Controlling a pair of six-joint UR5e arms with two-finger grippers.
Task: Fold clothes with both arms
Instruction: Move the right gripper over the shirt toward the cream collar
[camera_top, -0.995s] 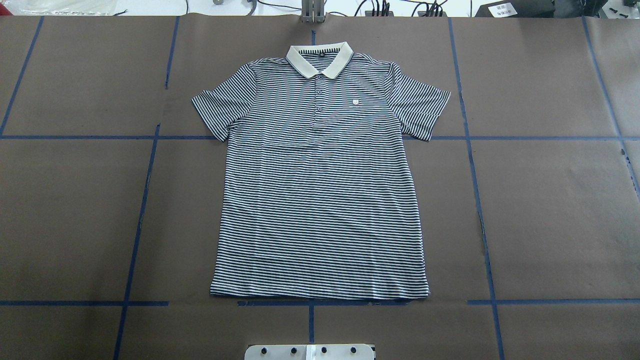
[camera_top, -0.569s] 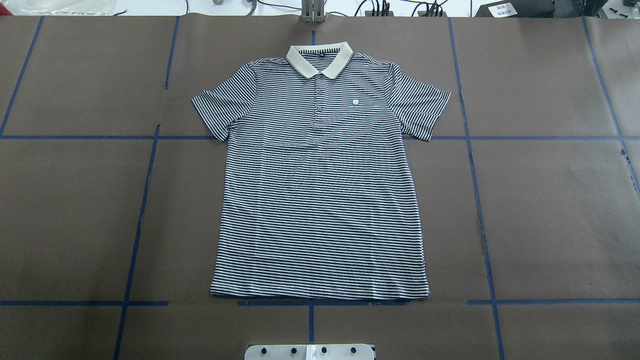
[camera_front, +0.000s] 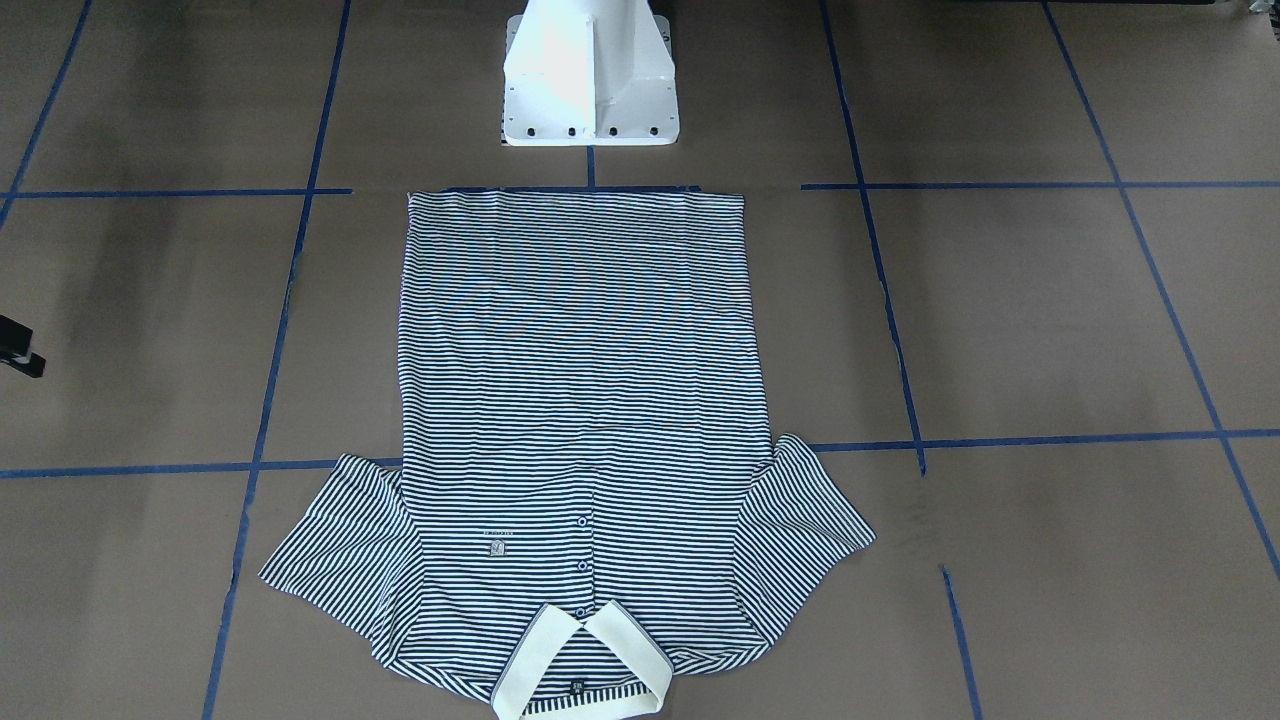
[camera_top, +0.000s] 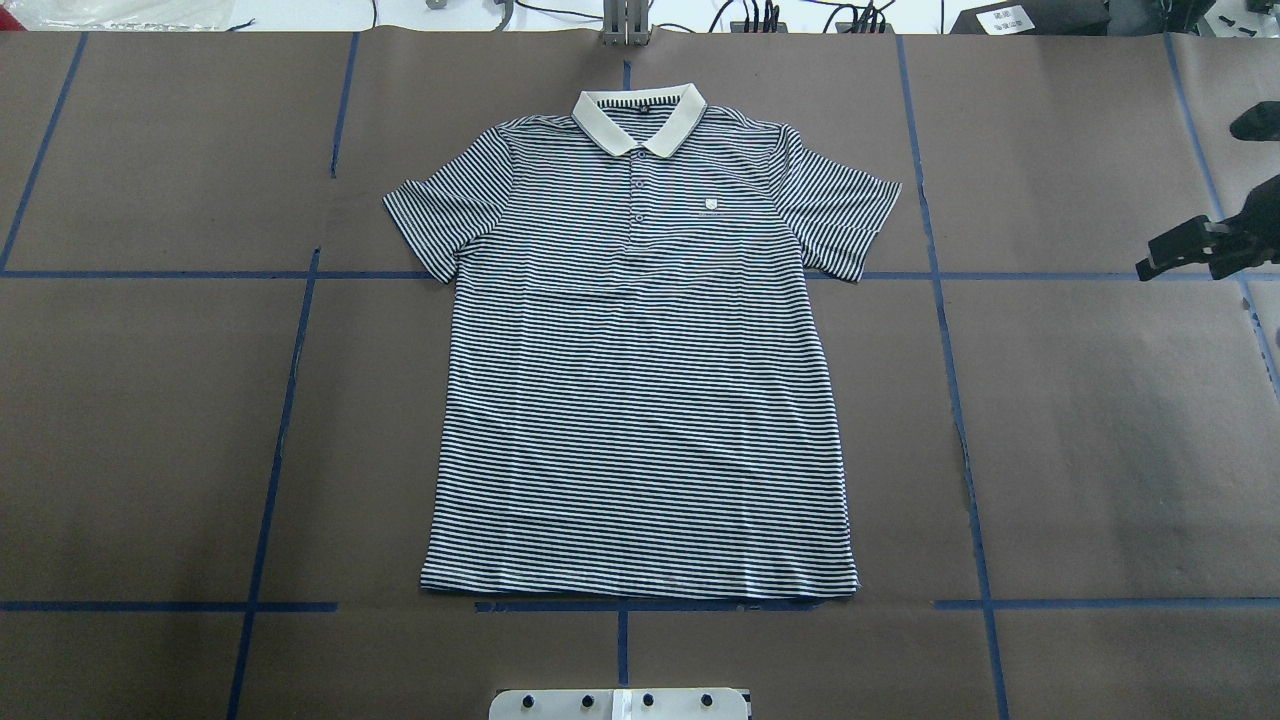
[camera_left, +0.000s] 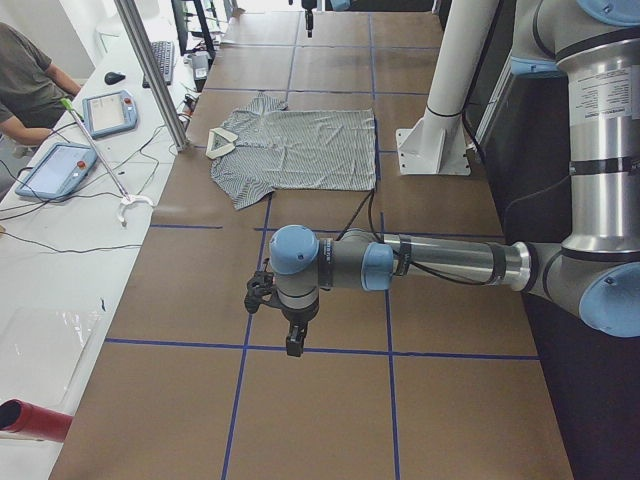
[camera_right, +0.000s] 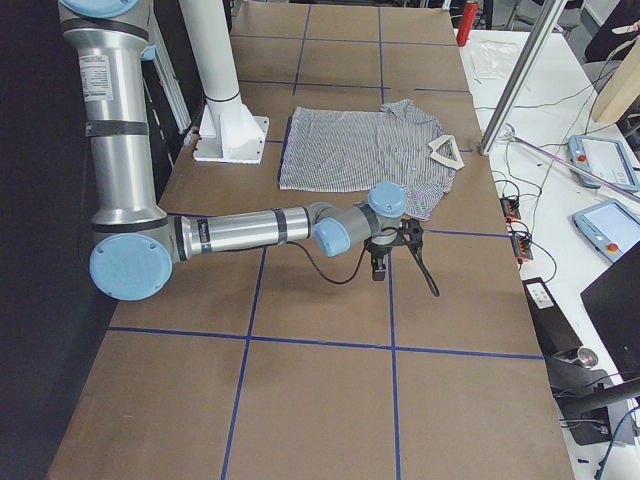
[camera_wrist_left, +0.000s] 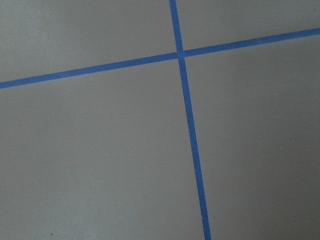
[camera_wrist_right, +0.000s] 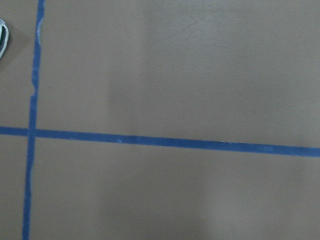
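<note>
The striped polo shirt lies flat and face up in the middle of the table, collar at the far edge and sleeves spread. It also shows in the front-facing view. My right gripper comes in at the overhead view's right edge, well to the right of the shirt's sleeve, above bare table; its jaws stand apart and empty. It also shows in the right view. My left gripper shows only in the left view, far from the shirt; I cannot tell if it is open.
The white pedestal base stands just in front of the shirt's hem. Blue tape lines cross the brown table cover. A bench with tablets, cables and a seated person runs along the far side, behind a metal post.
My right gripper has come into the overhead view at its right edge; earlier no arm showed there. The shirt has not moved.
</note>
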